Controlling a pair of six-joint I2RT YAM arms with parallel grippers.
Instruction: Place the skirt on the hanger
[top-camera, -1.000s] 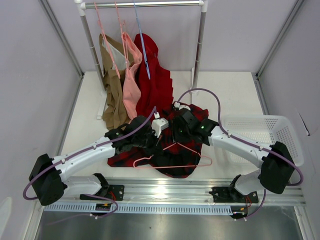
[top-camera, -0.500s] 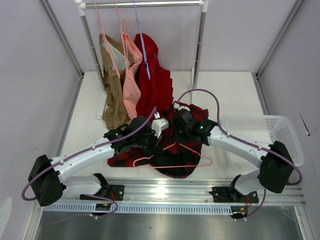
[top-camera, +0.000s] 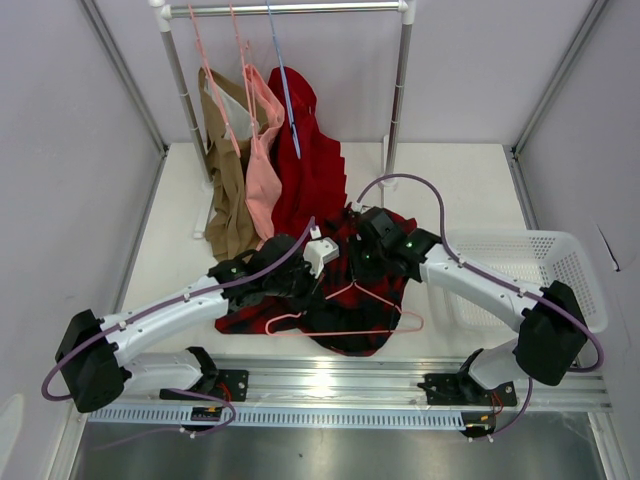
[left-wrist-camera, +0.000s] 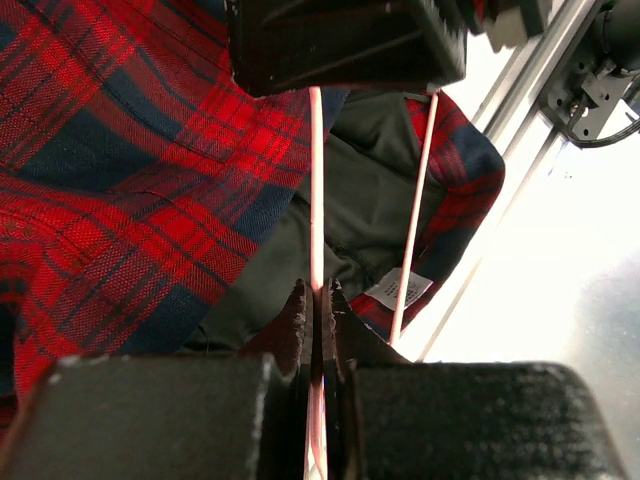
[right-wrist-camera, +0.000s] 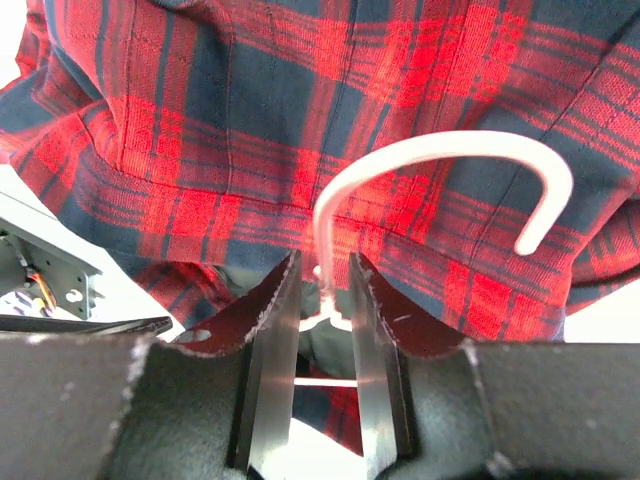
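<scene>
The tartan skirt (top-camera: 375, 232) lies crumpled mid-table, its dark lining (left-wrist-camera: 360, 200) turned up at the near side. The pale-pink hanger (top-camera: 345, 332) is held up above it. My left gripper (top-camera: 318, 288) is shut on one thin arm of the hanger (left-wrist-camera: 316, 180), above the lining. My right gripper (top-camera: 364, 262) is over the skirt's far part. In the right wrist view its jaws (right-wrist-camera: 322, 272) straddle the hanger's neck with a gap on both sides, and the curved hook (right-wrist-camera: 440, 150) is in the air above the plaid (right-wrist-camera: 200, 120).
A clothes rail (top-camera: 285, 9) at the back carries tan (top-camera: 225, 170), pink (top-camera: 262, 165) and plain red pleated (top-camera: 315, 170) garments and a blue hanger (top-camera: 285, 85). A white basket (top-camera: 575, 265) stands at the right. A metal rail (top-camera: 350, 385) runs along the near edge.
My right gripper has closed slightly over the skirt. My left gripper stays shut on the hanger, which has barely moved.
</scene>
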